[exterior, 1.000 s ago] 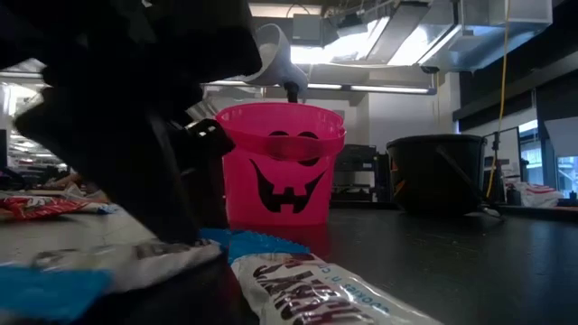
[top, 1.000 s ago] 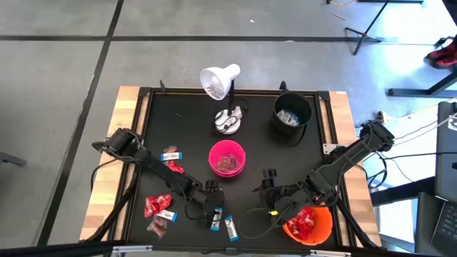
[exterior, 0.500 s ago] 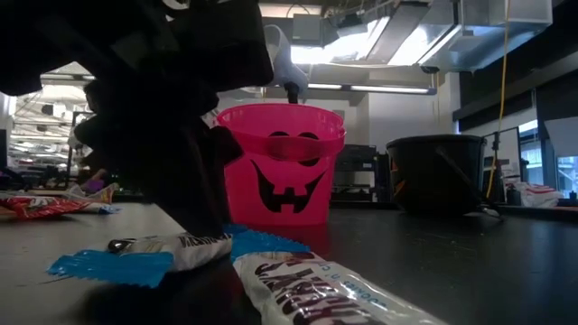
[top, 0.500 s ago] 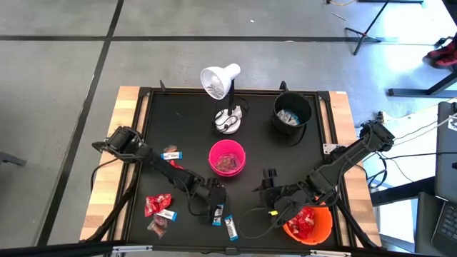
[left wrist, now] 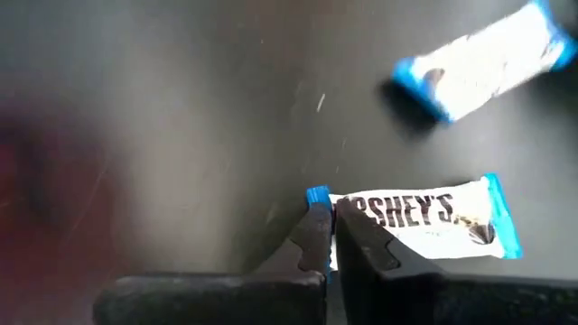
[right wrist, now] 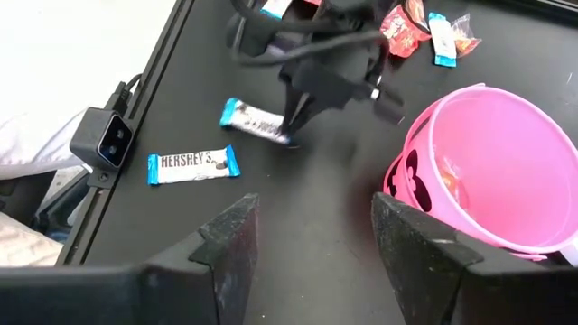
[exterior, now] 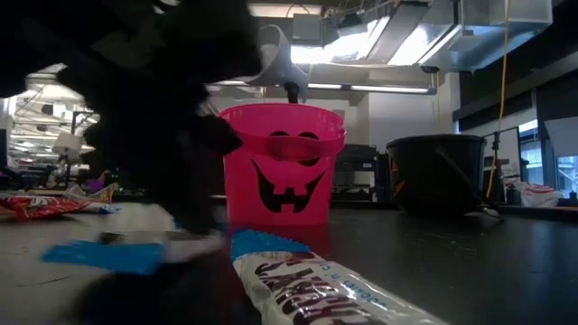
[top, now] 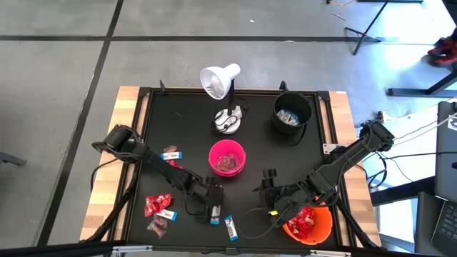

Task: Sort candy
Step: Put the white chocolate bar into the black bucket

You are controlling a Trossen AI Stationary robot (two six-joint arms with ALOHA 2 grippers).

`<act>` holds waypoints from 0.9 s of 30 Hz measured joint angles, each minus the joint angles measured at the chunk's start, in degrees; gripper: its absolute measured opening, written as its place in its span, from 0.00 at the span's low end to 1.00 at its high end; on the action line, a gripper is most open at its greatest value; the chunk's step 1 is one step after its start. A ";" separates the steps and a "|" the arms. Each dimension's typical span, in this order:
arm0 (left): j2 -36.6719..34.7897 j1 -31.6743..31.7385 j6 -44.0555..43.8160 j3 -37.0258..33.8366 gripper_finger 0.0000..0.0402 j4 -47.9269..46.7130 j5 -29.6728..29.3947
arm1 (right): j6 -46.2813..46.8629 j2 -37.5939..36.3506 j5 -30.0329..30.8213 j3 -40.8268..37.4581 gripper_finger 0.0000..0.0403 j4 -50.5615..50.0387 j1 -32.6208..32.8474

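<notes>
Two white-and-blue bars (top: 223, 223) lay at six o'clock on the table (top: 178, 121); I had the left gripper (left wrist: 327, 236) pinched shut on one bar's blue end, ready for lifting. My right gripper (right wrist: 312, 226) waited open at five o'clock, beside the orange bowl (top: 323, 228).

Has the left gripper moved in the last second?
Yes. The left gripper, shut on a white-and-blue bar, has shifted slightly toward the table's left side, away from the pink bucket.

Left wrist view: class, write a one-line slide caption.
Left jaws shut on the end of a white-and-blue bar; a second bar lies apart beyond it.
</notes>
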 joint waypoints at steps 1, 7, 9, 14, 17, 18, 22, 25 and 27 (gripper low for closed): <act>-1.03 -0.32 0.16 -0.02 0.00 -1.25 -1.29 | 0.02 0.00 0.00 0.00 0.52 0.02 0.00; -8.15 -2.80 -0.30 -0.04 0.00 -8.51 -9.35 | 0.02 0.00 0.38 0.00 0.52 0.04 0.00; -9.91 -3.74 -0.41 -0.03 0.00 -8.99 -10.75 | 0.00 0.00 0.44 0.00 0.52 0.06 -0.01; -14.20 -6.38 -0.42 0.17 0.00 -9.09 -16.47 | 0.01 0.00 0.49 0.00 0.52 0.09 0.00; -16.49 -7.83 0.39 0.55 0.00 -9.60 -20.54 | 0.01 0.00 1.60 0.00 0.52 0.27 0.00; -17.12 -8.36 0.89 1.13 0.00 -10.05 -21.86 | 0.06 0.00 2.74 0.00 0.52 0.58 0.00; -18.11 -9.58 3.03 4.52 0.00 -12.37 -25.42 | 0.38 0.00 7.08 0.00 0.52 2.33 -0.02; -18.03 -9.63 4.71 7.08 0.00 -14.34 -26.87 | 0.41 0.00 9.32 0.00 0.52 3.13 -0.04; -18.05 -9.63 6.06 8.61 0.00 -15.08 -28.06 | 0.50 0.00 10.70 -0.01 0.52 4.29 -0.04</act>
